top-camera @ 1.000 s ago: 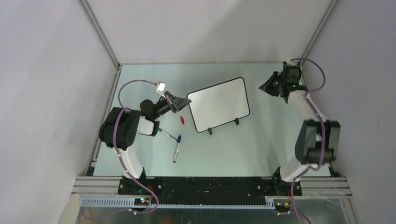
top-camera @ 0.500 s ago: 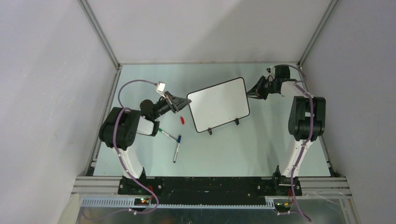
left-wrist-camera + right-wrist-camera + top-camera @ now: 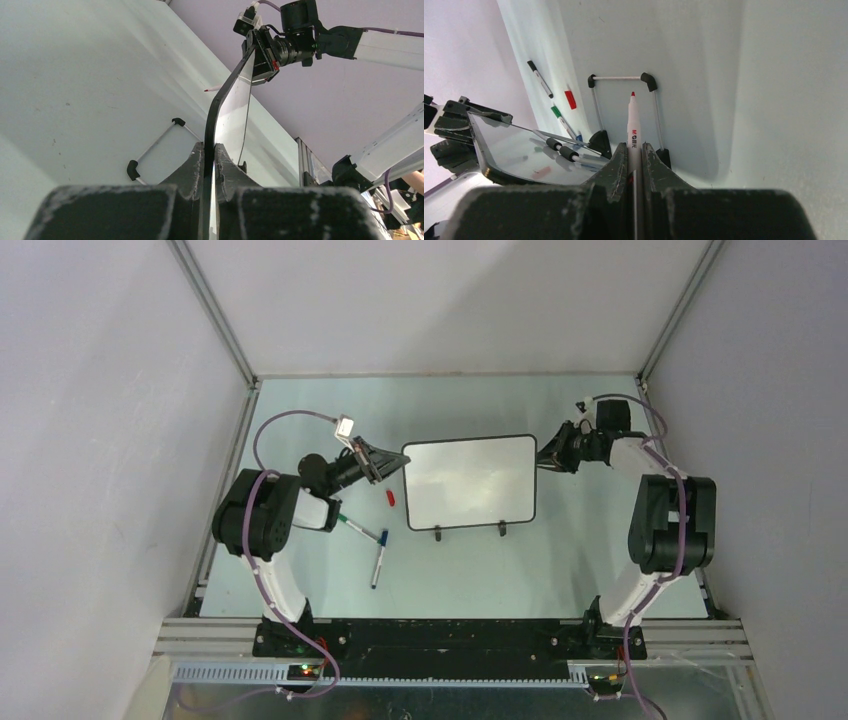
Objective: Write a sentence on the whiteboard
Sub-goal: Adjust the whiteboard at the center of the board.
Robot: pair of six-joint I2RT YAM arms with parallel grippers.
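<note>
The left gripper (image 3: 209,152) pinches the whiteboard (image 3: 470,480) by its left edge, seen edge-on in the left wrist view. Both wrist views show the right gripper (image 3: 634,150) clamping a red-tipped marker (image 3: 633,120). The board sits mid-table (image 3: 580,560).

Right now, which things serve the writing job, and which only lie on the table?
For the job: small black-framed white whiteboard in left gripper; red-tipped white marker in right gripper.
Lying about: small red cap; green-capped white marker; second white marker.
</note>
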